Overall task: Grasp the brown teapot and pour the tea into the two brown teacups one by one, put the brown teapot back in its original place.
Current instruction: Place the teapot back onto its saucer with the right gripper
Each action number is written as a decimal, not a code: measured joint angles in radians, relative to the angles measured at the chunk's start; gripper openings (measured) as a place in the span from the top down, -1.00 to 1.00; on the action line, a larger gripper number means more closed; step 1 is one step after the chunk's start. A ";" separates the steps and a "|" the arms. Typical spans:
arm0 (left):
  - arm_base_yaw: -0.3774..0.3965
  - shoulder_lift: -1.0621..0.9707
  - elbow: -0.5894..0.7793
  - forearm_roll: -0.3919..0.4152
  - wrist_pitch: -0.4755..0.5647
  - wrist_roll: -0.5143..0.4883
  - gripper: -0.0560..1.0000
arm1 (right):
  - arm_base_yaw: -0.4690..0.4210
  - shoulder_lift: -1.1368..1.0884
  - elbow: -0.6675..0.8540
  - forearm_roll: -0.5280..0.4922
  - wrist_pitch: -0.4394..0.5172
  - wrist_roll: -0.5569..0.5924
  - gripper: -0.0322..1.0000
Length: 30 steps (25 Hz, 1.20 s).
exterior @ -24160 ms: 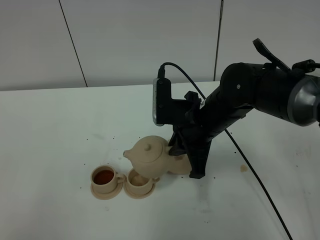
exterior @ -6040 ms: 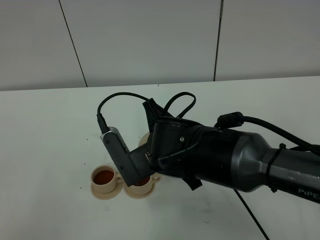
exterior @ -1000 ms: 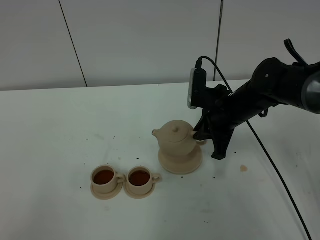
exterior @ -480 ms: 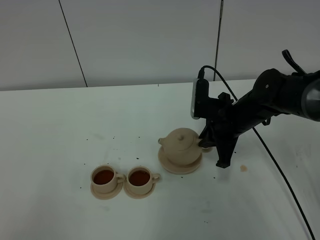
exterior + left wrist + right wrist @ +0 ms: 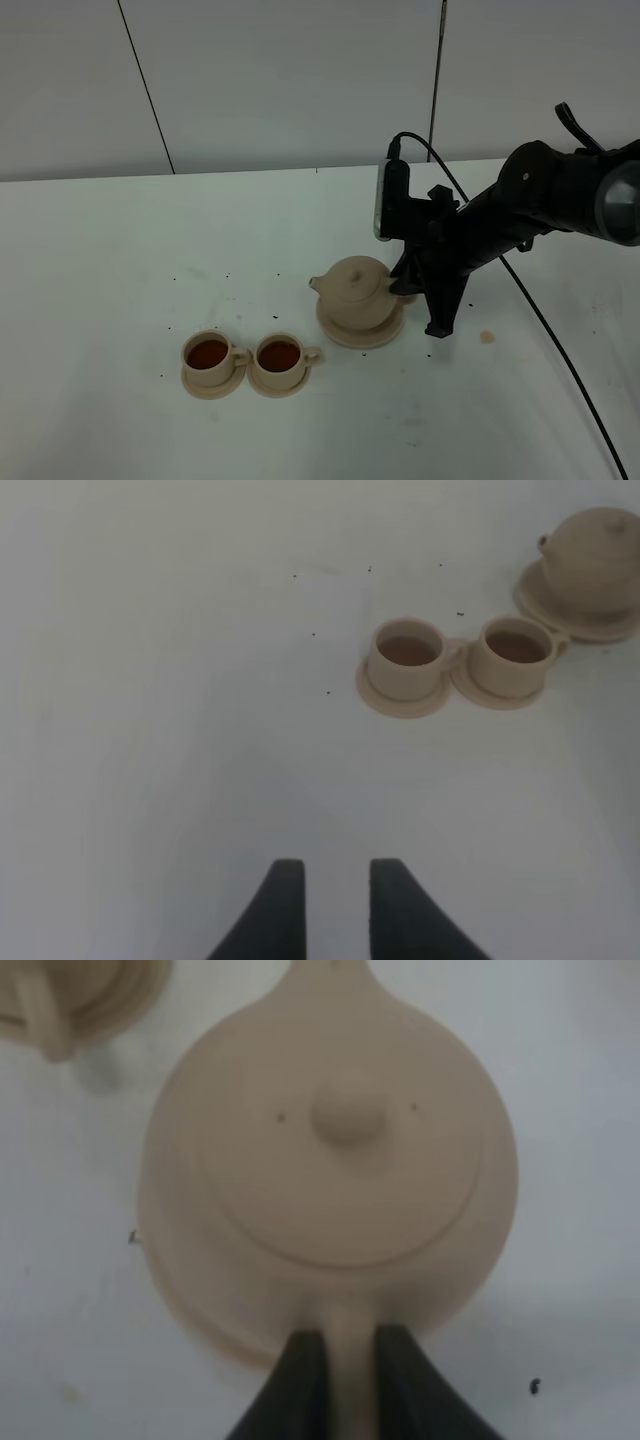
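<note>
Right pincer (image 5: 337, 1360) pinching handle of brown teapot (image 5: 356, 289), pot over wide saucer (image 5: 340, 330), mid-tabletop (image 5: 120, 260). Both teacups (image 5: 210, 356) (image 5: 281, 357) filled. Risk: off-centre release could tip pot. Left pincer (image 5: 328, 895) spread, idle.

The teapot (image 5: 355, 287) and teacups (image 5: 245, 358) look matte beige ceramic (smooth, unglazed), on a smooth white tabletop (image 5: 120, 270).

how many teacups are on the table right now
2: one teacup on its small saucer at the front left, the other teacup touching beside it, nearer the teapot. None seem hidden.
</note>
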<state>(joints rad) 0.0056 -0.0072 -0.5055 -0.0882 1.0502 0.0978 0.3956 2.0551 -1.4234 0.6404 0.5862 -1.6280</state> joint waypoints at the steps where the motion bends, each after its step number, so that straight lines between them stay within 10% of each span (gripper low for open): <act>1: 0.000 0.000 0.000 0.000 0.000 0.000 0.46 | 0.000 0.000 0.000 0.001 0.000 0.000 0.75; 30: 0.000 0.000 0.000 0.000 0.000 0.000 0.46 | 0.000 0.030 0.001 0.020 -0.015 -0.004 0.75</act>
<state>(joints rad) 0.0056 -0.0072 -0.5055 -0.0882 1.0502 0.0978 0.3956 2.0855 -1.4224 0.6600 0.5709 -1.6322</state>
